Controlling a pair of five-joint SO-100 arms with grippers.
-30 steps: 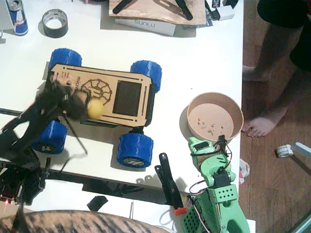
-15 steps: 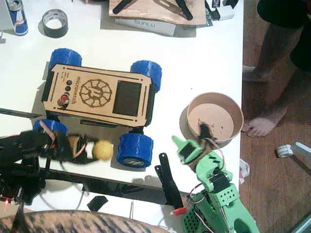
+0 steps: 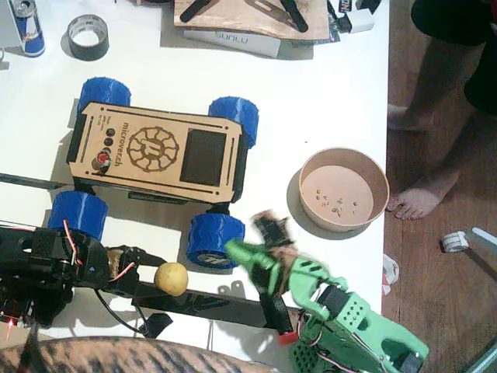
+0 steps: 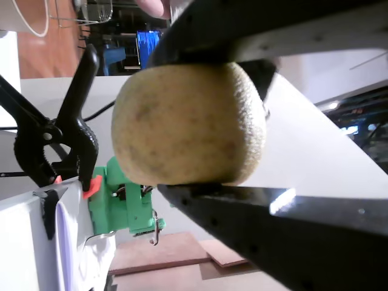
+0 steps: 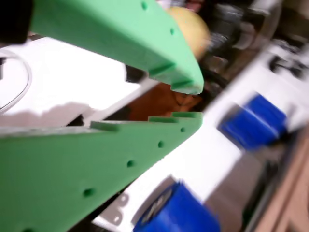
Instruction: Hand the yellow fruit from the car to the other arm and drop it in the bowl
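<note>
White table point(image 3: 326, 93) carries the car point(image 3: 159, 151) in the middle and the bowl point(image 3: 344, 189) close to its right edge. At the front edge, the left gripper point(image 3: 155, 270) pinches the lemon point(image 3: 171, 278) in its jaws. The right gripper point(image 3: 241, 252), jaws slightly apart, points at the lemon from the right, with a free gap between them.

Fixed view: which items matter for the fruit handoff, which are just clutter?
Job:
- yellow fruit, clamped in left gripper
- right gripper, green, empty, jaws nearly closed, pointed at the fruit
- bowl, only crumbs inside
- car, deck now bare

Lying about:
- tape roll
- drink can
- black clamp at table edge
</note>
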